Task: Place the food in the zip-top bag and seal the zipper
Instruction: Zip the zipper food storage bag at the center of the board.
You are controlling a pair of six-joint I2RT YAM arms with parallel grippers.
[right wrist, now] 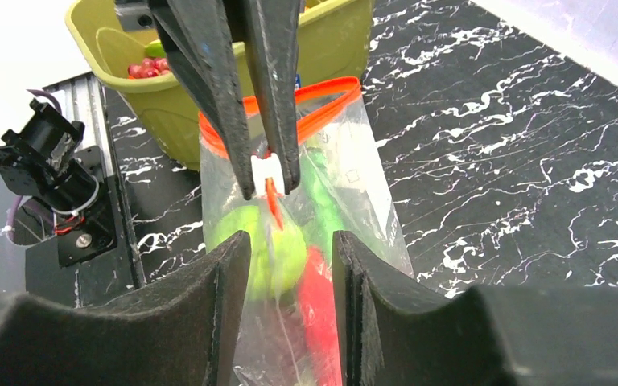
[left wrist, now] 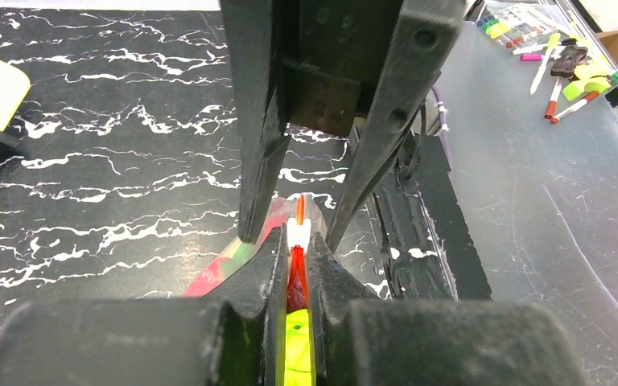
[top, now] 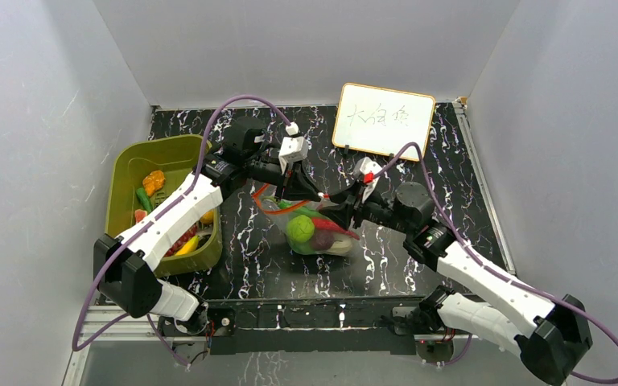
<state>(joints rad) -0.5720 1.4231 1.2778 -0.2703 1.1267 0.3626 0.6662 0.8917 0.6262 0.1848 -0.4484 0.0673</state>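
The clear zip-top bag [top: 315, 233] stands in the middle of the marbled table, held up by its mouth. Inside it is food: a lime-green ball [right wrist: 278, 249], a red piece [right wrist: 314, 297] and a dark purple piece [top: 322, 240]. My left gripper [left wrist: 298, 241] is shut on the red-orange zipper [right wrist: 322, 108], right at its white slider [right wrist: 267, 169]. My right gripper [right wrist: 290, 241] faces it from the other side. Its jaws stand open, with the bag's upper part between them and a gap on each side.
An olive-green basket [top: 129, 161] with more toy fruits and vegetables stands at the left, close behind the bag in the right wrist view. A whiteboard [top: 386, 121] leans at the back. White walls close in the table.
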